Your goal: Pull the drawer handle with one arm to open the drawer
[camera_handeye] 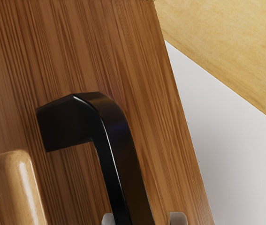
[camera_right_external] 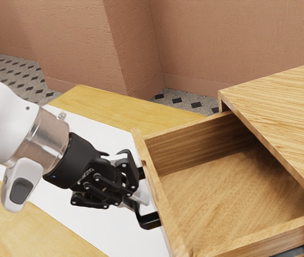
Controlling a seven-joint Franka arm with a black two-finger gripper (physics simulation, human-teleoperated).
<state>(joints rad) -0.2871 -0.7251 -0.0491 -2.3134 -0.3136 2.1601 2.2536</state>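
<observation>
- The drawer [camera_right_external: 232, 198] stands pulled well out of the cabinet [camera_right_external: 280, 107], its plain wood box open on top.
- The gripper [camera_right_external: 139, 197] pinches the black, square-bent handle [camera_handeye: 118, 154] on the grained front, a pale fingertip [camera_handeye: 107, 218] on either side.
- Smooth white table [camera_right_external: 101, 225] lies free behind the arm.

Plaster-walled room corner.
Terracotta textured walls [camera_right_external: 221, 37] meet a grey floor [camera_right_external: 12, 75] of dark diamond tiles behind a pale wooden surface [camera_right_external: 114, 107].
</observation>
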